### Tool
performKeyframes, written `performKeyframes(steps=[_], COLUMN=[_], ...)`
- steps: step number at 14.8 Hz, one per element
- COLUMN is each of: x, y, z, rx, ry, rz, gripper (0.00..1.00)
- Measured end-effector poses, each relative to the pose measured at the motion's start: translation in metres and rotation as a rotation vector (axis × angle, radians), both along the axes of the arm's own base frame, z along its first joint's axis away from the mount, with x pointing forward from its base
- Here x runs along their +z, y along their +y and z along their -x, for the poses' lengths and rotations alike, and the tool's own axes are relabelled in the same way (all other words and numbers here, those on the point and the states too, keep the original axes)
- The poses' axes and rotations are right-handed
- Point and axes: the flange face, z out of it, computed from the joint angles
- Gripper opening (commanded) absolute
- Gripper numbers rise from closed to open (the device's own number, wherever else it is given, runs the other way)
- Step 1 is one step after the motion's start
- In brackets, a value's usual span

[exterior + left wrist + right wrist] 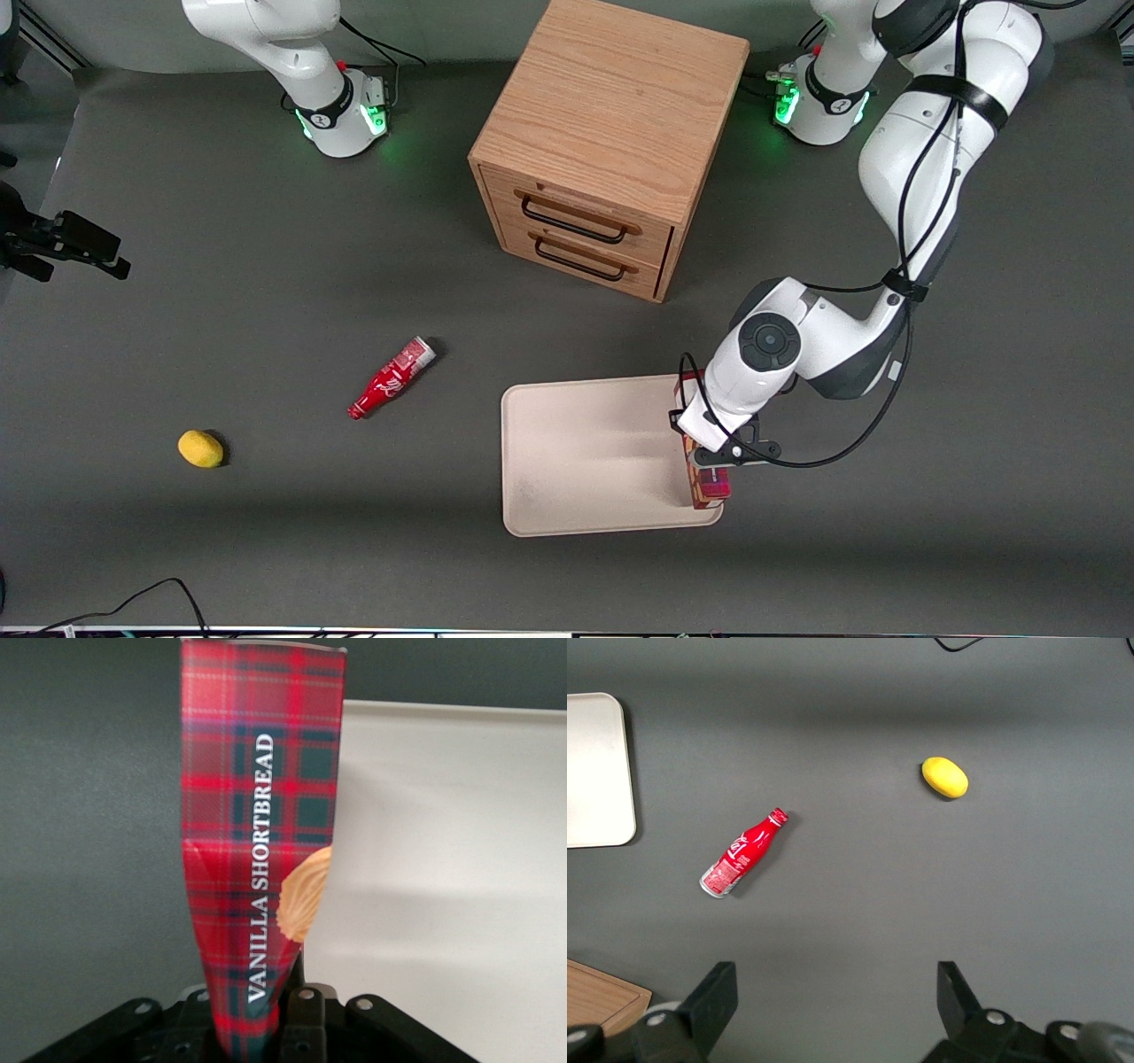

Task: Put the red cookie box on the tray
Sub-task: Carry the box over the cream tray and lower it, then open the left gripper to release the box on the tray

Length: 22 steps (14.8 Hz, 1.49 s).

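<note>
Red cookie box (257,850), pinched between the fingers of the left gripper (711,468), is extending away from the jaws over the edge of the tray (585,461) lying nearest the working arm. The fingers are closing tightly on the carton's end, creasing its plaid wall. The box is sitting directly beneath the wrist, partly hidden by it. A wooden drawer cabinet (611,146) is standing farther from the front camera than the gripper; a red bottle (392,377) and a lemon (200,448) are lying toward the parked arm's end.
</note>
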Motion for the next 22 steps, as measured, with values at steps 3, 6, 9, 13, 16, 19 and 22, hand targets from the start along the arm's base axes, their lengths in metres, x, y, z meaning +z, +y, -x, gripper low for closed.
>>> performKeyframes(steps=[3, 6, 9, 13, 16, 19, 22], x=[-0.002, -0.004, -0.004, 0.006, 0.048, 0.11, 0.172], y=[0.0, 0.0, 0.0, 0.002, -0.001, 0.005, 0.024], z=[0.0, 0.001, 0.001, -0.002, 0.001, 0.005, 0.018], rx=[-0.002, -0.008, -0.004, 0.011, 0.038, 0.08, 0.097], ry=[0.001, -0.003, -0.003, -0.01, 0.001, 0.002, 0.062], rz=[-0.004, -0.011, -0.011, -0.017, -0.043, -0.041, -0.054], gripper=[0.83, 1.0, 1.0, 1.0, 1.0, 1.0, 1.0])
